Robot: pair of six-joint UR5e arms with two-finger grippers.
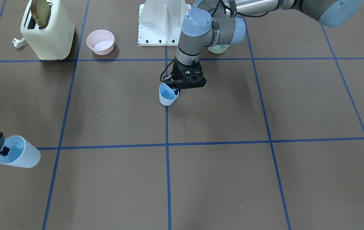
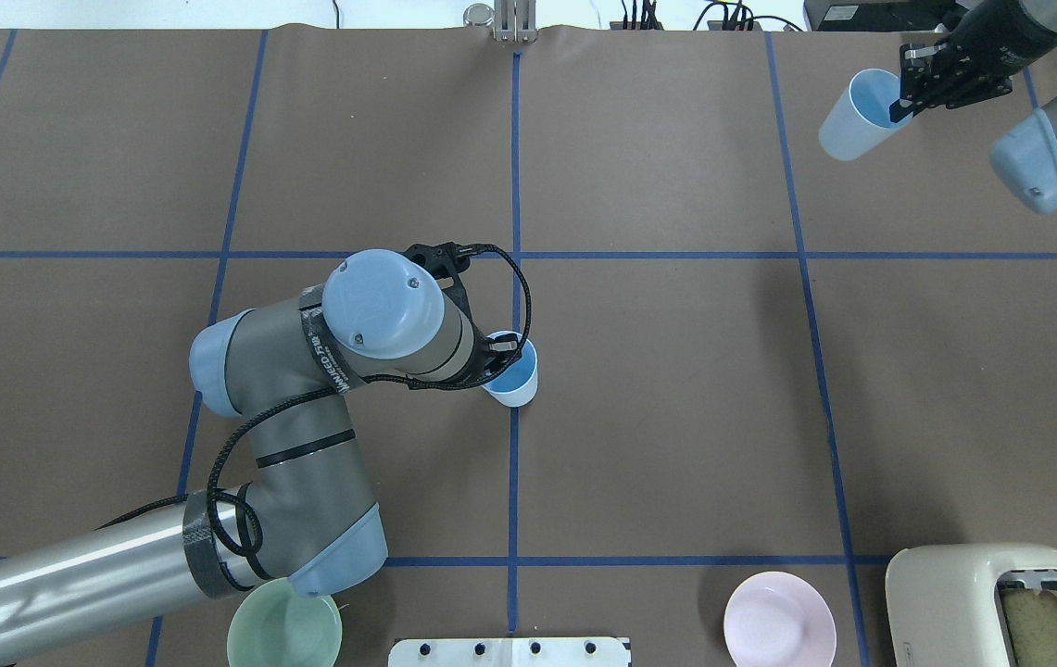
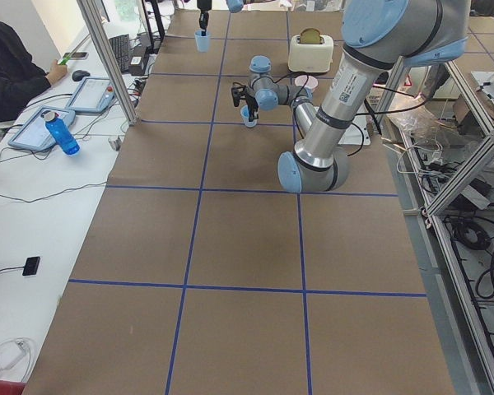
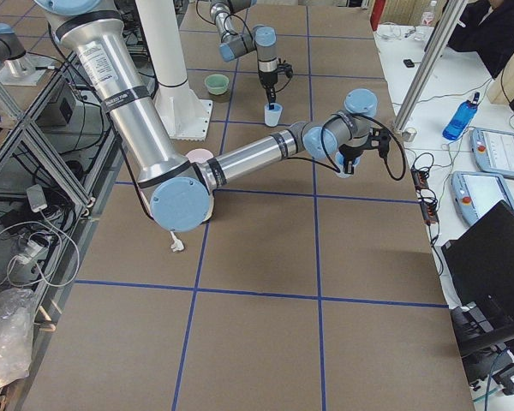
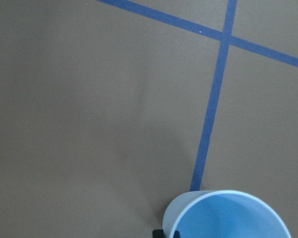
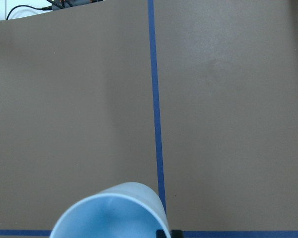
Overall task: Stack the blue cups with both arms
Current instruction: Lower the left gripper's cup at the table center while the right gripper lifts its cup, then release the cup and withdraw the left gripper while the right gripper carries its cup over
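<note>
So, you had both cups gripped but not yet stacked. Your left tool (image 1: 177, 90) pinched the rim of the centre cup (image 1: 167, 95) at mid-table (image 2: 676, 417). Your right tool (image 2: 904, 104) pinched the far cup (image 2: 850, 119), seemingly lifted, near the far right corner. The cups were well apart, so meeting and nesting were left.

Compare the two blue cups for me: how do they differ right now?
Place: the centre cup is over the blue tape line mid-table; the far cup is near the operators' edge, on the robot's right.
Holder: the left end effector pinches the centre cup's rim; the right end effector pinches the far cup's.
Shared: both pale blue, mouth up, empty.
</note>
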